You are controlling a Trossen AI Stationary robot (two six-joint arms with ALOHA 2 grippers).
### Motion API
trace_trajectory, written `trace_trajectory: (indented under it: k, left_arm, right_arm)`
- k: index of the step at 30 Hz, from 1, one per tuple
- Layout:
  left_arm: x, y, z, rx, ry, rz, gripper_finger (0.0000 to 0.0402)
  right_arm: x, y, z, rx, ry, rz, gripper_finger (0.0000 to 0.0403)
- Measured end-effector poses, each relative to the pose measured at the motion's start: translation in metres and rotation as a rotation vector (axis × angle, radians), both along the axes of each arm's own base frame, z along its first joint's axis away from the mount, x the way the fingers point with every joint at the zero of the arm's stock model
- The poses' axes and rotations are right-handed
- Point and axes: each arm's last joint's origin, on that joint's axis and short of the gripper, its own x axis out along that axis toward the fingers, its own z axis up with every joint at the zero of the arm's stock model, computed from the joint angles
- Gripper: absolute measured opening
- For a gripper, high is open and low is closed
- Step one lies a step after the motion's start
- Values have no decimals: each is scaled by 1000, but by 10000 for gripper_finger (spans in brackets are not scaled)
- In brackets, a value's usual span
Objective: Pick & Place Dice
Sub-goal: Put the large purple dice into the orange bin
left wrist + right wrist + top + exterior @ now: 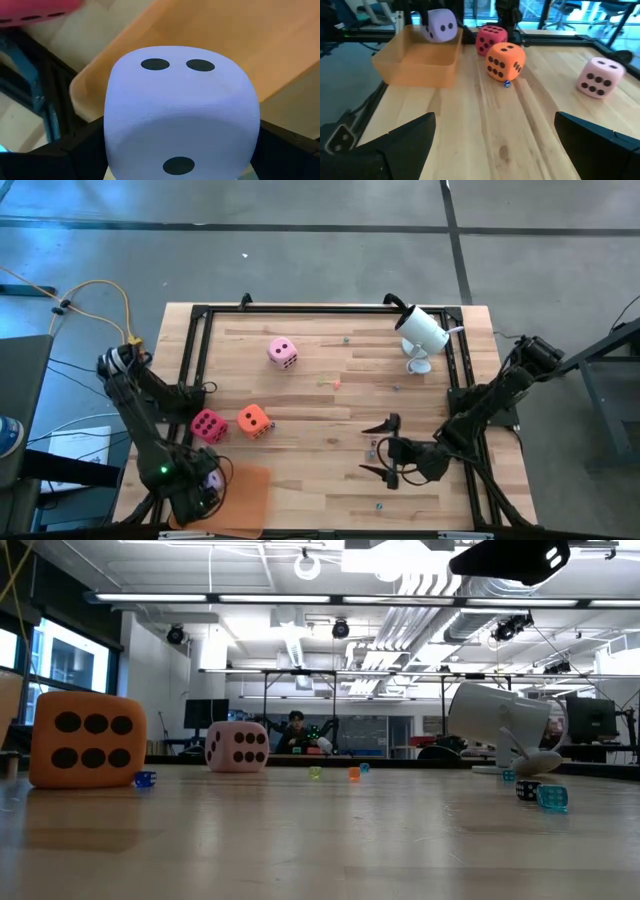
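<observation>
Purple die over tray, release pending

Placing step: left gripper (200, 488) is clamped on the purple die (180, 112), fingers (75, 150) pressed against its two sides, holding it above the orange tray (415, 62). From the right wrist view the die hangs just over the tray's far wall, not resting in it yet. Next move, by my read: lower a bit, spread the fingers, let the die drop inside; watch it doesn't bounce off the rim.

Other dice sit on the table (330, 430) outside the tray: magenta die (208, 425) just beside the tray, orange die (253, 420) next to that, touching or nearly so, can't tell; pink die (283, 352) well apart from the tray, toward the far edge.

Right gripper (385, 448) waits well apart from the tray, fingers spread wide, nothing between them.
</observation>
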Motion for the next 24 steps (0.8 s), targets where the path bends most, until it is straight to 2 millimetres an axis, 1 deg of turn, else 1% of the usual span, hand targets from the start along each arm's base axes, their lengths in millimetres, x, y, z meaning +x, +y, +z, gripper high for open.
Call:
trace_trajectory:
  k: [4, 7, 11, 13, 19, 24]
  left_arm:
    - [2, -5, -9, 28, 14, -66, 370]
    - [5, -6, -13, 42, 24, -65, 370]
    - [6, -6, -14, 52, 13, -50, 370]
    - [7, -5, -14, 57, 8, 0, 370]
    - [7, -6, -14, 48, 36, 241, 370]
    - [6, -6, -14, 42, 74, 348, 370]
  right_arm:
    - [2, -1, 0, 10, 9, 18, 397]
    - [2, -2, 0, 13, 12, 22, 397]
    - [4, -4, 0, 11, 13, 19, 397]
    - [4, -4, 0, 8, 14, 19, 397]
    - [5, -5, 0, 5, 15, 18, 397]
    - [5, -5, -1, 5, 16, 19, 397]
